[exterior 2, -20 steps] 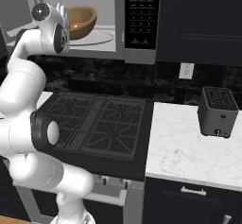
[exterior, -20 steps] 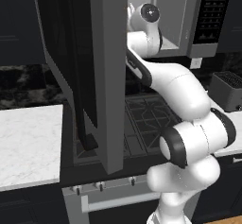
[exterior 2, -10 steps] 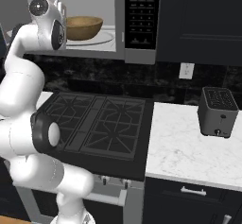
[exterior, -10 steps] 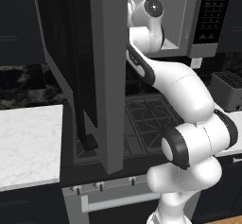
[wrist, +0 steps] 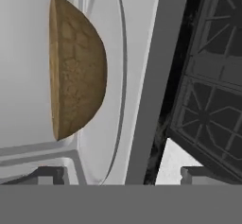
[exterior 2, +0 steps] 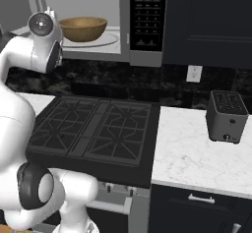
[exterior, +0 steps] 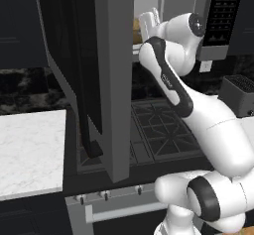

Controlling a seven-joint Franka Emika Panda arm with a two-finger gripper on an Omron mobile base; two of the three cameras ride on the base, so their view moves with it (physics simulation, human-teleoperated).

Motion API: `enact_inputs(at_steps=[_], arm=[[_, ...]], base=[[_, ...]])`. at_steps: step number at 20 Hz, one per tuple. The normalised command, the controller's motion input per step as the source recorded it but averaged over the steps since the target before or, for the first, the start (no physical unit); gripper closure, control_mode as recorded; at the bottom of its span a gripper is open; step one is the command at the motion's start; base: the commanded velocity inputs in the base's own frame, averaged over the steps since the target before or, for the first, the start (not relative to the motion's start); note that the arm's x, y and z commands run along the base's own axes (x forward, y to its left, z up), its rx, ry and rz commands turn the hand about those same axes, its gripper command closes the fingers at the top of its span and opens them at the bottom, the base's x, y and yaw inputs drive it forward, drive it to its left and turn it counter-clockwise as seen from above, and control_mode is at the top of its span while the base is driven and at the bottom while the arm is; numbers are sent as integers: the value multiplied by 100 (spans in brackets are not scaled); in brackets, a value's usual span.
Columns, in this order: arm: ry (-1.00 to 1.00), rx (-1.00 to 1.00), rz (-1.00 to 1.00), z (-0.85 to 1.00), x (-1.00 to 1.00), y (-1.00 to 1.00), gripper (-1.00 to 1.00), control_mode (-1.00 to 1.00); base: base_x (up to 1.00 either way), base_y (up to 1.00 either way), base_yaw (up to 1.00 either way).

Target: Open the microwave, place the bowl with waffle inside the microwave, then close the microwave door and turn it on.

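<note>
Bowl [exterior 2: 82, 28] sits on the turntable plate [exterior 2: 106, 41] inside the microwave [exterior 2: 133, 25]; waffle not visible over the rim. Fingers [wrist: 49, 176] spread wide, gripping nothing, just outside the cavity. Microwave door [exterior: 106, 75] hangs fully open at left. Judgement: door is big, rigid and hinged, swings light. Push its outer face or take the vertical handle bar [exterior: 85, 80], no pinch needed.

Glossy white rounded arm [exterior: 208, 125] with dark grey joint bands and round caps.
</note>
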Motion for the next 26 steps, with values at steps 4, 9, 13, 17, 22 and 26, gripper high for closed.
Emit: enact_inputs(at_steps=[4, 9, 13, 17, 22, 26], arm=[[0, 0, 19, 21, -100, -34, -100, -100], [0, -1, 16, 5, -100, -13, 100, -100], [0, 0, 4, 0, -100, -14, 100, -100], [-1, 0, 4, 0, -100, -7, 100, -100], [-13, 0, 14, -7, -100, 10, 100, -100], [-14, 0, 11, -1, -100, 16, 100, -100]], base=[[0, 0, 0], [0, 0, 0], [0, 0, 0], [0, 0, 0], [0, 0, 0], [0, 0, 0]])
